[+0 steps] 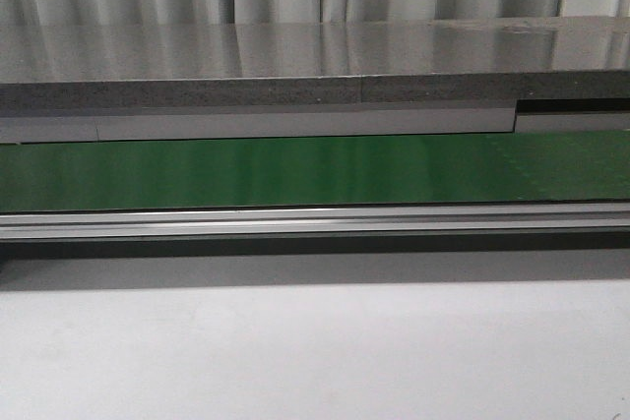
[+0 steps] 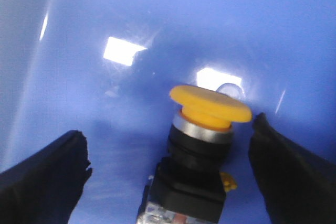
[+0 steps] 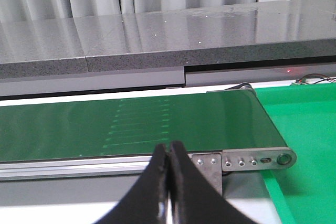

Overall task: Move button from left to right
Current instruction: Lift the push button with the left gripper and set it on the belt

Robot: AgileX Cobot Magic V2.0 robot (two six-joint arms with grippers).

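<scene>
In the left wrist view the button (image 2: 202, 145) lies on a glossy blue surface (image 2: 131, 19); it has a round yellow cap, a silver collar and a black boxy body. My left gripper (image 2: 170, 145) is open, its black fingers (image 2: 44, 174) spread on either side of the button; the finger on the cap's side stands close to the cap rim. My right gripper (image 3: 168, 153) is shut and empty, in front of the near rail of the green conveyor belt (image 3: 131, 124). No gripper and no button show in the front view.
The green belt (image 1: 295, 169) with its aluminium rail (image 1: 315, 220) runs across the front view, a grey stone-like ledge (image 1: 295, 66) behind it and white table (image 1: 295, 351) before it. The belt's end roller (image 3: 283, 157) and a bright green surface (image 3: 304, 129) show in the right wrist view.
</scene>
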